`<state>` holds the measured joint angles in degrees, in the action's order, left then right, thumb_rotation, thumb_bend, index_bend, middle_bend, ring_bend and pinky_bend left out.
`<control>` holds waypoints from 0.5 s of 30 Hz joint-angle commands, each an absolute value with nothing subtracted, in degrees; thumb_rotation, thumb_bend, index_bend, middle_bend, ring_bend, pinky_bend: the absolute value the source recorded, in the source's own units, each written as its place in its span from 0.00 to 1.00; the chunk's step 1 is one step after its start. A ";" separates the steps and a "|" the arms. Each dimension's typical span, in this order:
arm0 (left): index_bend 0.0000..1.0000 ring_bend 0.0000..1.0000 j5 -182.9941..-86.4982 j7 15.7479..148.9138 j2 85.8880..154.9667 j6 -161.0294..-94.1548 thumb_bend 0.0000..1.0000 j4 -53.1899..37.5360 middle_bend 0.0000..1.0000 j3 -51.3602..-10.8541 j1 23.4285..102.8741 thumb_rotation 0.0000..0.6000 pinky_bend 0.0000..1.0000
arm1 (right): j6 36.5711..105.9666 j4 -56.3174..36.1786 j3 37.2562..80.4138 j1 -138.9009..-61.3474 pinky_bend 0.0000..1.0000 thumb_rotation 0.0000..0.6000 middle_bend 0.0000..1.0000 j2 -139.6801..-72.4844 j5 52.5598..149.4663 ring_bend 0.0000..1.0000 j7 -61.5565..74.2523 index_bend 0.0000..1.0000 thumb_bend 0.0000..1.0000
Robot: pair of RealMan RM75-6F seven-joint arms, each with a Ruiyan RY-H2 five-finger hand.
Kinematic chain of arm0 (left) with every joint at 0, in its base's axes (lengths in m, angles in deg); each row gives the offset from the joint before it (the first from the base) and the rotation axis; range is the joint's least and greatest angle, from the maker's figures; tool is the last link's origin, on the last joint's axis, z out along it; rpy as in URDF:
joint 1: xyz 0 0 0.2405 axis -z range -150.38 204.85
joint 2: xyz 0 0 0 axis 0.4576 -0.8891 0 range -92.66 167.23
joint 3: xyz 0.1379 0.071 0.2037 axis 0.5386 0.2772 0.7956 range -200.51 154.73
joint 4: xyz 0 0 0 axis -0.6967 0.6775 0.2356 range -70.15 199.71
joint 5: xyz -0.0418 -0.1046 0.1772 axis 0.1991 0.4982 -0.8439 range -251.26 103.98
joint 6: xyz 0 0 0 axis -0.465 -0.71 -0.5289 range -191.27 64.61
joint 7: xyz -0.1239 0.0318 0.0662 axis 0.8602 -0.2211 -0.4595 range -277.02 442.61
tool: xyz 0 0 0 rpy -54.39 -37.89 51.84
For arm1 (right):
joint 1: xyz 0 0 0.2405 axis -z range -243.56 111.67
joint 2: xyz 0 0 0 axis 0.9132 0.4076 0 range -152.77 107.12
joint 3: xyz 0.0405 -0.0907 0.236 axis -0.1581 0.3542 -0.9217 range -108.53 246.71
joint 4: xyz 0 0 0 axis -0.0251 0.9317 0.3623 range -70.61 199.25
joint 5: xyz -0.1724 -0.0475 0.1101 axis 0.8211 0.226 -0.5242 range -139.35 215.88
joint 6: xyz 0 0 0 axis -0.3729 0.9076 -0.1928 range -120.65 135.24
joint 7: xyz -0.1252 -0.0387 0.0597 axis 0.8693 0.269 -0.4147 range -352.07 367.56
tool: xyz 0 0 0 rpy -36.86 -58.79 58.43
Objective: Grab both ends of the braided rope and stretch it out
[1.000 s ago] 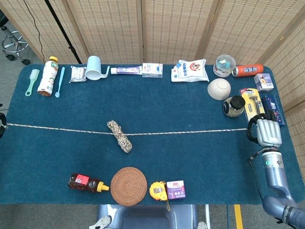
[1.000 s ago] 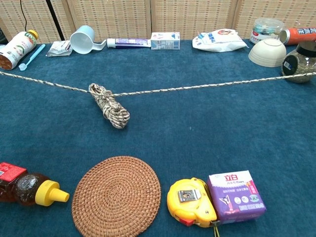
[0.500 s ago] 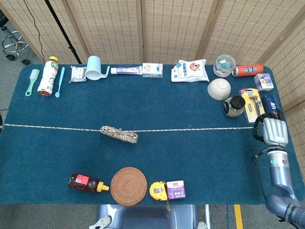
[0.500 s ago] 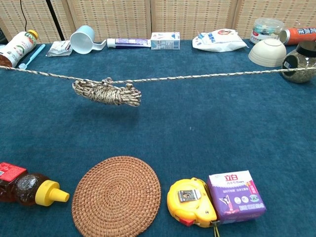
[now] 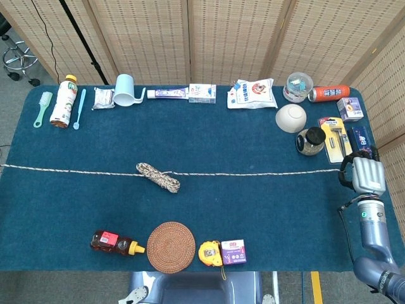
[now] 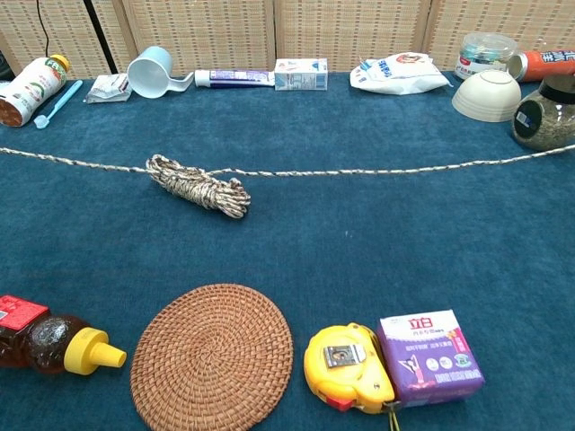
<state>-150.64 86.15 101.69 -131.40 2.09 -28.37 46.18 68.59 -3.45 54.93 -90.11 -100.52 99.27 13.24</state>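
Now the blue table (image 5: 253, 209) carries the braided rope (image 5: 253, 173) as one long line from its left edge to its right edge, and the line has sagged: half a second ago the coiled bundle (image 5: 158, 177) hung off the cloth under a taut line, whereas now it lies on the cloth again, in the left half of the table, behind the woven coaster (image 5: 171, 247) and well apart from it. I read that as tension eased rather than lost, since the free lengths on either side run nearly straight. For the task it means both ends are taken and drawn wide, but the bundle has not paid out, so the stretch looks incomplete

The right hand (image 5: 366, 175) sits at the right edge, beside the jar (image 5: 310, 140) and the boxed items, farther right than a second ago. Its fingers are curled in and the rope's right end runs straight into them, so I judge it grips that end. The left hand is out of both views; the rope's left end runs off the left border, presumably to it

The rest of the clutter lines the back edge and the front, away from the rope
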 commanded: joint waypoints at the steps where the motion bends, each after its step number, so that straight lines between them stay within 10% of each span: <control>1: 0.72 0.08 -150.63 86.18 101.77 -131.34 0.39 2.17 0.23 -28.37 46.14 1.00 0.00 | 68.55 -3.33 54.91 -90.14 0.00 1.00 0.40 -100.62 99.36 0.23 13.09 0.68 0.51; 15: 0.72 0.08 -154.61 84.74 102.23 -131.61 0.39 -2.15 0.23 -30.02 50.77 1.00 0.00 | 70.58 -9.94 53.99 -92.08 0.00 1.00 0.40 -99.73 104.05 0.23 12.18 0.68 0.51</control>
